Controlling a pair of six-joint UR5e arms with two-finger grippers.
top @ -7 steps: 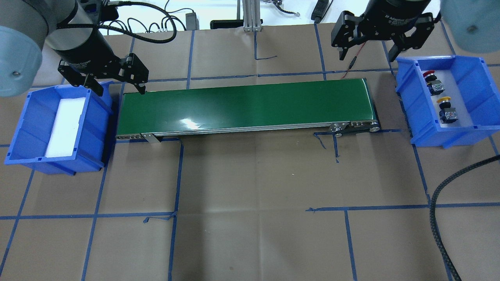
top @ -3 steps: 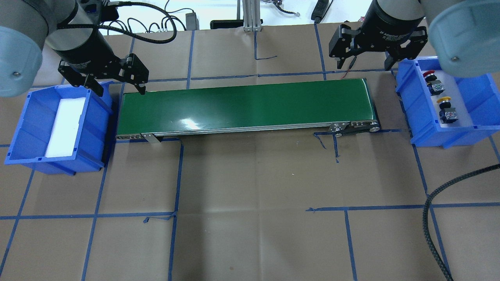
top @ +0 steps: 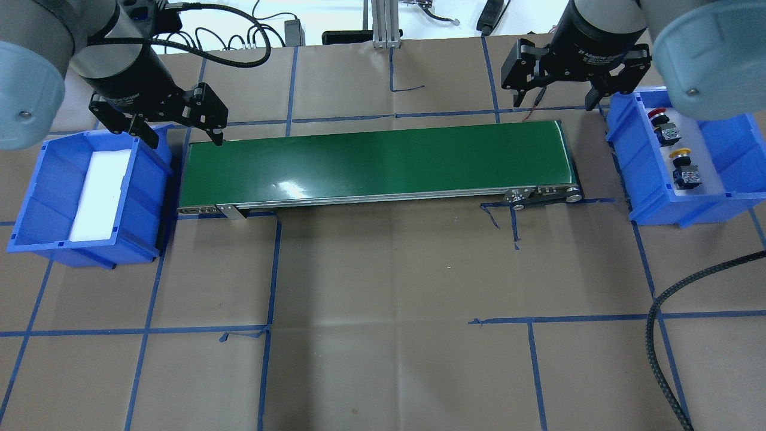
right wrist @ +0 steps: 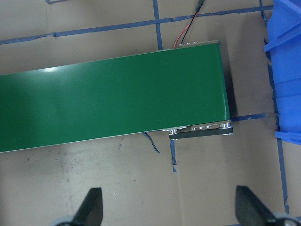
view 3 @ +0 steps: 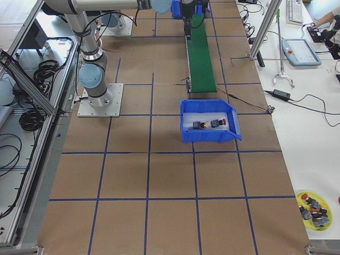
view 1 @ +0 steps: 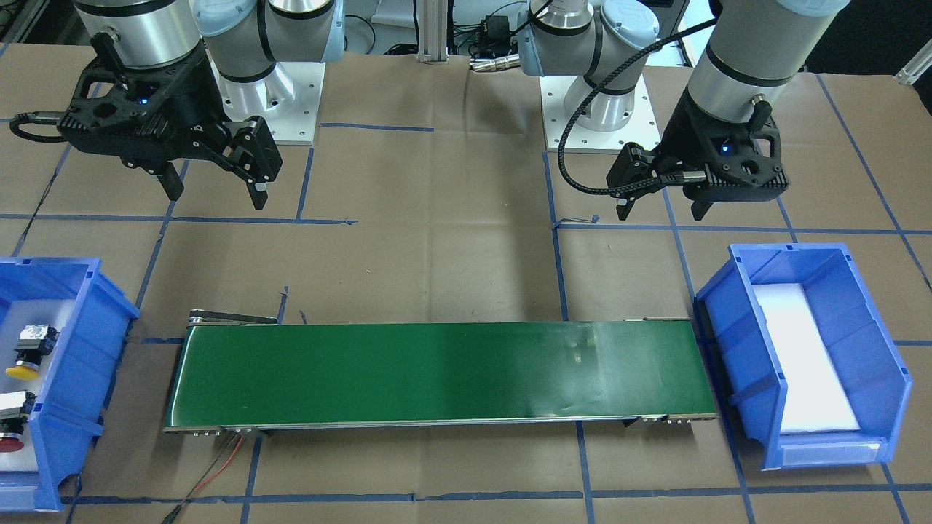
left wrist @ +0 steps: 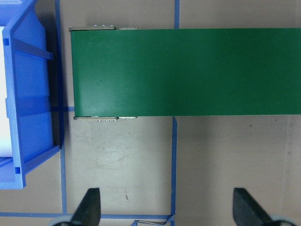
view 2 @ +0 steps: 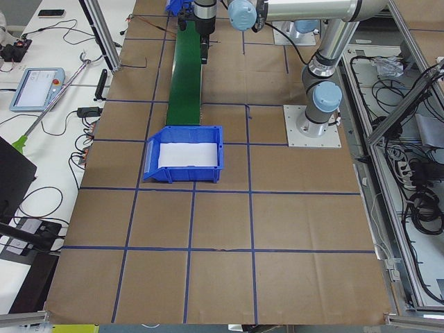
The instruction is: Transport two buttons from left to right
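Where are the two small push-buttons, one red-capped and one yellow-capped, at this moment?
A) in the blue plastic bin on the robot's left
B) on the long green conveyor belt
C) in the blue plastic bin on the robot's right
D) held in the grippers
C: the red-capped push-button and the yellow-capped push-button both lie on the white liner inside the blue plastic bin on the robot's right.

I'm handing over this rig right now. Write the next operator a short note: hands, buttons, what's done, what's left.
Left hand: open, empty, near the belt's left end.
Right hand: open, empty, near the belt's right end.
Red button and yellow button: both lie in the right bin. The left bin holds only its white pad.
Done: both buttons are across.
Left: nothing visible, it seems.
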